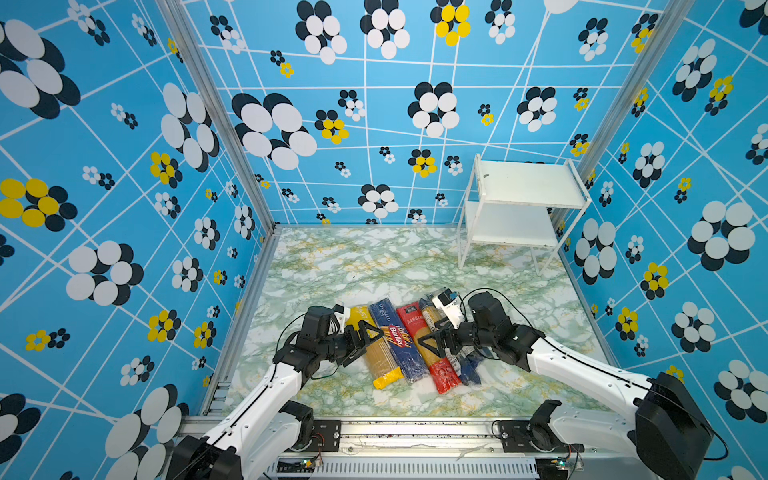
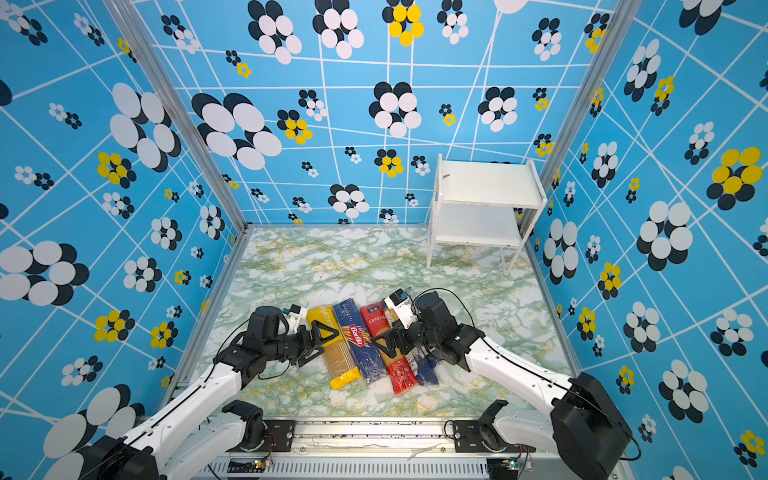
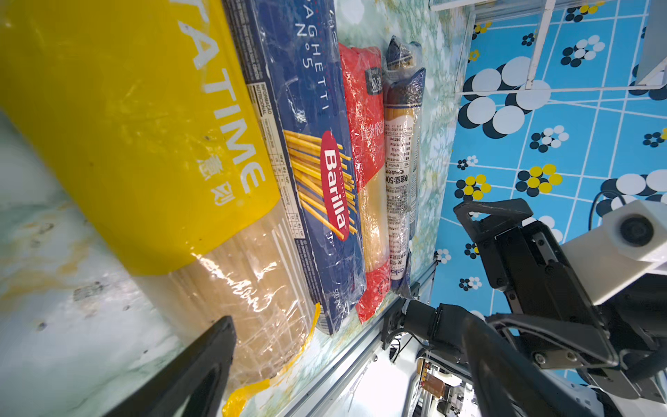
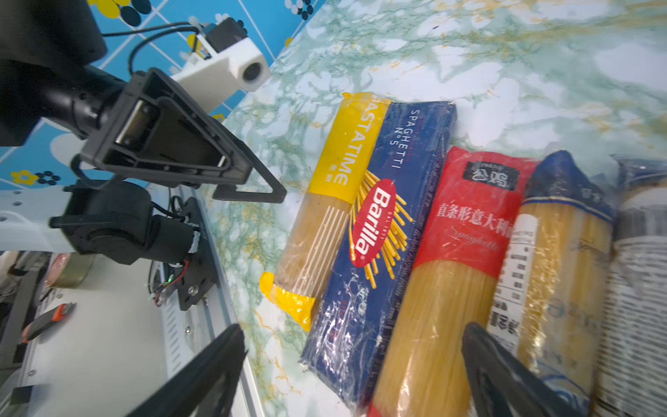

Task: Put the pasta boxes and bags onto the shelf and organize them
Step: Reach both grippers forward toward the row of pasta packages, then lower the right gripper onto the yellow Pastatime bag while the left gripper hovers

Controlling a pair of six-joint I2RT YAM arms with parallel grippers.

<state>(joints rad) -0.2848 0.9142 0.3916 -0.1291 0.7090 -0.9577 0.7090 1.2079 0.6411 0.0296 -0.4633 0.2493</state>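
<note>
Spaghetti comes first: all 5 packs lie side by side, touching, on the marbled tabletop at my end. The shelf stands well apart in the far right corner, both of its boards bare. Nothing is placed yet, so I judge the step in hand to be the first pick.

My left pincer hangs spread wide over the yellow PASTATIME pack, grasping nothing. My right pincer is just as widely released above the red bag, also empty. Neither hand's fingers touch film.

The yellow pack is crinkly film with a clear window on pale strands. The Barilla carton is a stiff, flat-sided dark-blue box under shiny wrap. The red bag is soft film with a clear middle. The 2 clear packs are slimmer and rounder, with gathered dark-blue ends. The shelf is a thin white metal frame carrying 2 flat white boards.

The next move calls for closing across 1 pack's narrow width near its middle, since a long pack gripped at an end would likely droop. Neighbours press together, so a finger must wedge between them. The yellow pack, with 1 free side, looks easiest. Slick film may slip, and the carton should hold firmer.
</note>
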